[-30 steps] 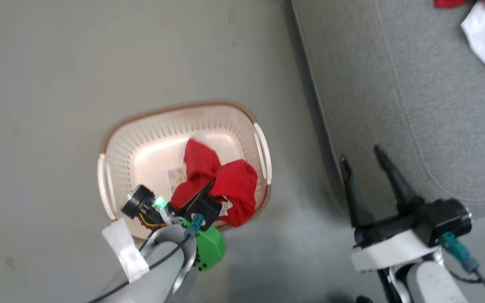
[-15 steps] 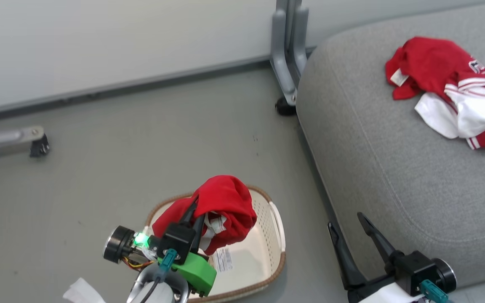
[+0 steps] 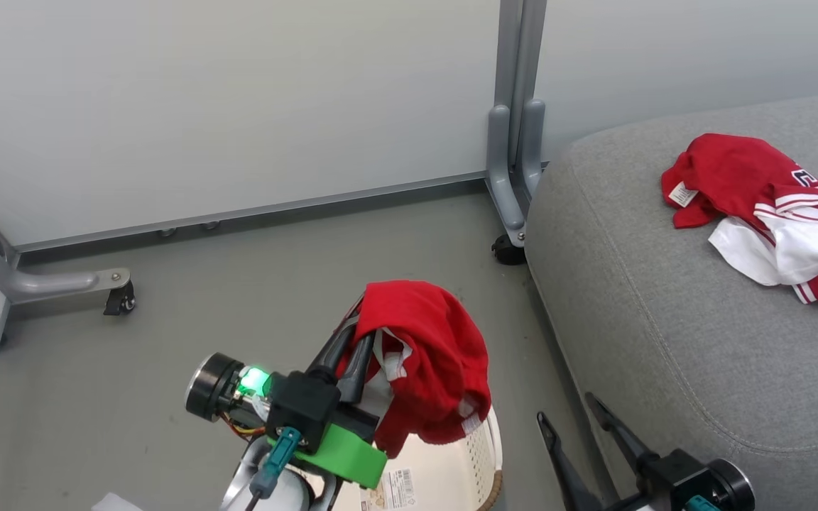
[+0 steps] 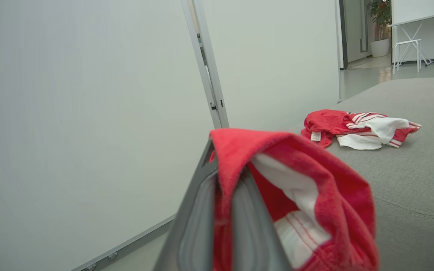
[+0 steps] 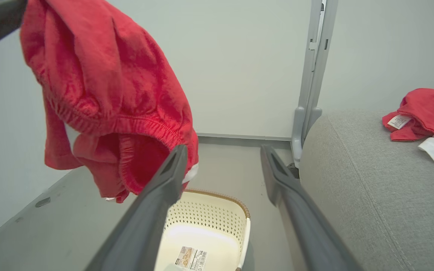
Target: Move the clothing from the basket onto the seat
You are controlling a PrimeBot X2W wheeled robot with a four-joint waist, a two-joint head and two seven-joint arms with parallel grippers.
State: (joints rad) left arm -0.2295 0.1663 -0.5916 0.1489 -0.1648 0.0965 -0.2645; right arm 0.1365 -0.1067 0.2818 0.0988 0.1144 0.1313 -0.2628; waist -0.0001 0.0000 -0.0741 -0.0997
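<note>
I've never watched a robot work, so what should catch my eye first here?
The red elastic-waisted shorts dangle from the left pincer, hanging above the cream perforated plastic basket. A crumpled red-and-white jersey already lies on the light-grey fabric sofa seat at right.

Your left gripper (image 3: 356, 323) has two long dark-grey fingers (image 3: 338, 348) with paler inner pads (image 4: 196, 229), set in a black block (image 3: 302, 404) on a bright green housing (image 3: 341, 451). Beside it you see a round black barrel (image 3: 206, 387) with a silver rim, a lit green lamp (image 3: 254, 380), thin orange and yellow wires (image 3: 238, 427), and a teal plug (image 3: 277, 458) whose dark cable runs to the pale forearm (image 3: 270, 495). Your right gripper (image 3: 565, 407) has the same tapering dark fingers on a black body (image 3: 672, 472), with its own silver-rimmed round cap (image 3: 732, 486).
</note>
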